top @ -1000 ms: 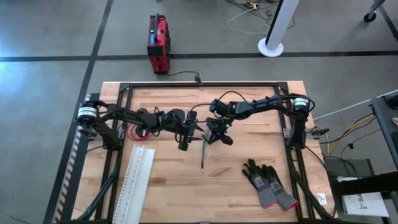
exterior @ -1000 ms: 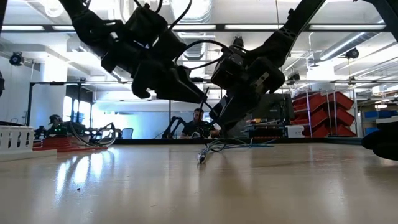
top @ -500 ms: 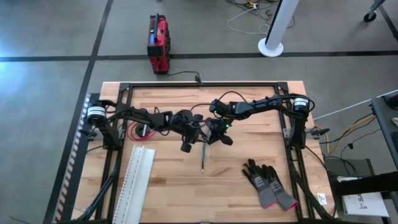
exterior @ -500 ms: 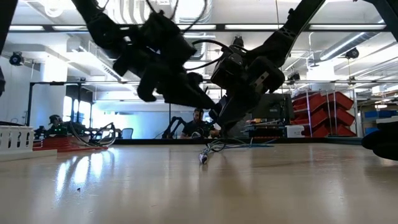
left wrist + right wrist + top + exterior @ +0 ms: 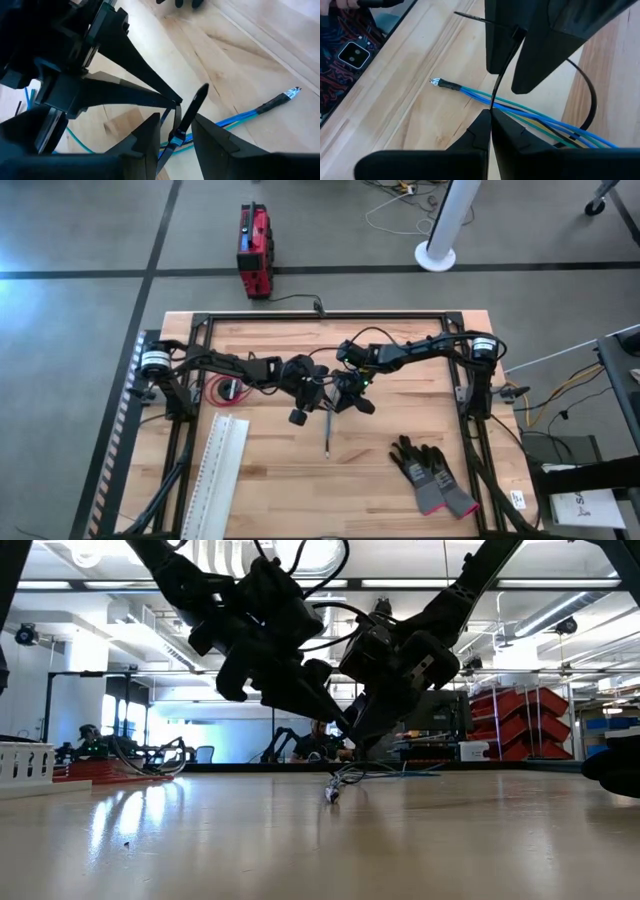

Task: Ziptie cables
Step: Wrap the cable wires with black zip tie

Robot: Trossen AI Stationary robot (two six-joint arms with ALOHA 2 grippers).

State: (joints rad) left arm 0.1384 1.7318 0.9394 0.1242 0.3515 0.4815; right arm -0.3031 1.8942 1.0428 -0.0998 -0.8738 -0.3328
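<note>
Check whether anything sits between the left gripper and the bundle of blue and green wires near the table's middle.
Nothing visible blocks it. The left gripper hangs right at the bundle of blue and green wires, fingers either side of the thin black zip tie around it. The right gripper faces it, pinching the tie's loop.

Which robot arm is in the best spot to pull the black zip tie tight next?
Probably the left. The right gripper is shut on the thin black plastic zip tie above the blue and green cables; the left gripper sits open around it.
</note>
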